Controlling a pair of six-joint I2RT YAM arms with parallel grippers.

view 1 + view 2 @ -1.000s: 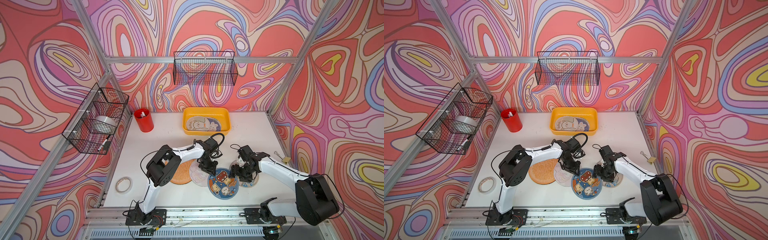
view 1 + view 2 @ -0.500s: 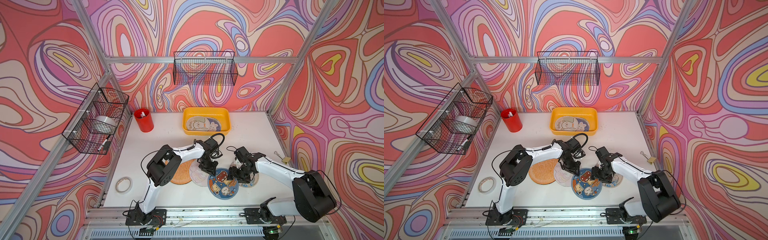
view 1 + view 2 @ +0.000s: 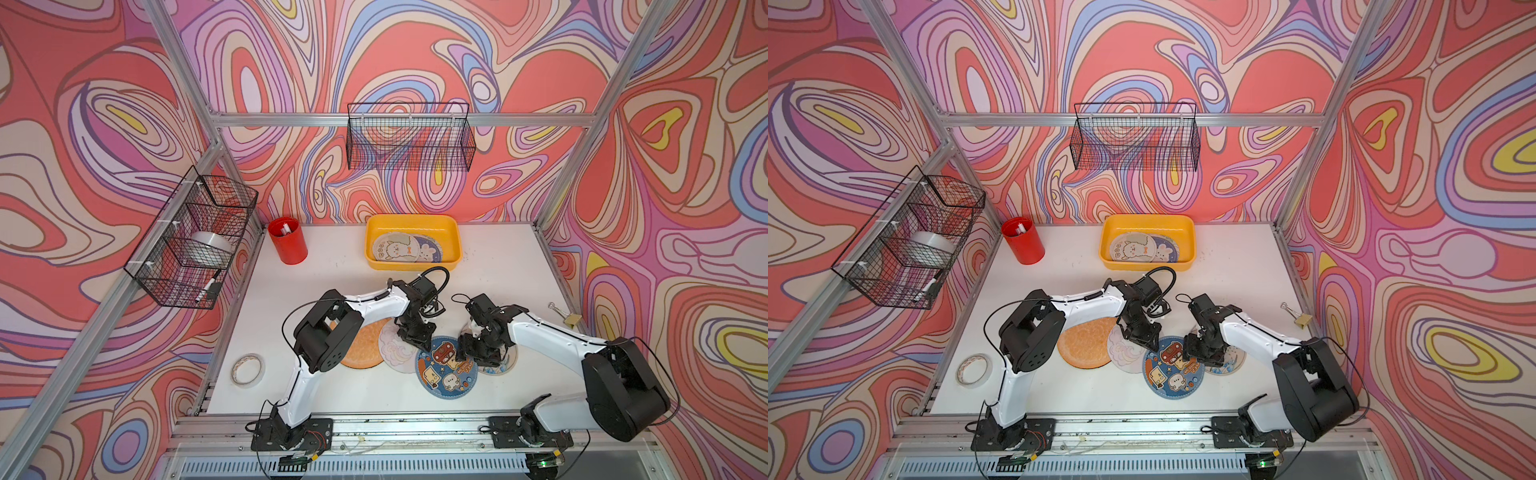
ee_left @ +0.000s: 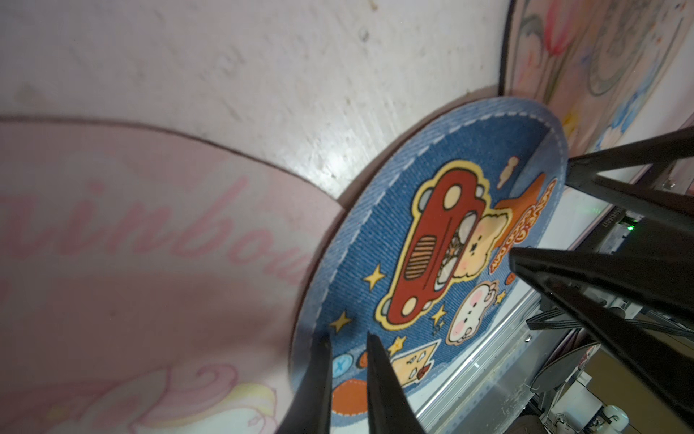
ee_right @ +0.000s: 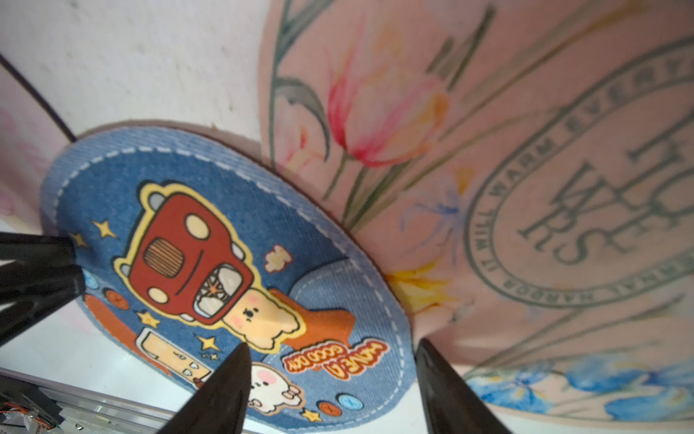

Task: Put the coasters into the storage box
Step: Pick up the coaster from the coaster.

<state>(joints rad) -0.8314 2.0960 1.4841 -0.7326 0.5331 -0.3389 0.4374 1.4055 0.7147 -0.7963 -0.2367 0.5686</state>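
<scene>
Both top views take in the whole white surface [image 3: 332, 291], with the left arm [image 3: 374, 305] and right arm [image 3: 548, 332] bent inward so that their wrists meet in the lower middle of the frame. The yellow storage box [image 3: 411, 219] sits at the upper middle of the surface by the back wall. It holds overlapping pale coasters, the alpaca coaster [image 3: 392, 249] on top. Four more coasters show in an overlapping row under the wrists, well apart from the box. From left to right of the frame they are the orange coaster [image 3: 365, 345], the rainbow coaster [image 3: 395, 355], the blue coaster [image 3: 446, 374] and the tulip coaster [image 3: 505, 363]. From above the wrists hide the tips, so the top views do not tell how the jaws stand. The left wrist view does: the left jaws are drawn to a narrow slit, fingertips [image 4: 375, 375] pinching the blue coaster's rim beside the rainbow coaster [image 4: 131, 263], whose pink lettering reads only here. The right wrist view shows the right jaws spread wide and holding nothing. One fingertip [image 5: 225, 387] is over the blue coaster [image 5: 225, 263] and the other is past its rim, above the tulip coaster [image 5: 488, 188]. Only the top views show the red cup [image 3: 288, 241] at the surface's upper left, the tape ring [image 3: 247, 370] at its lower left and the binder clip [image 3: 571, 319] at its right edge.
</scene>
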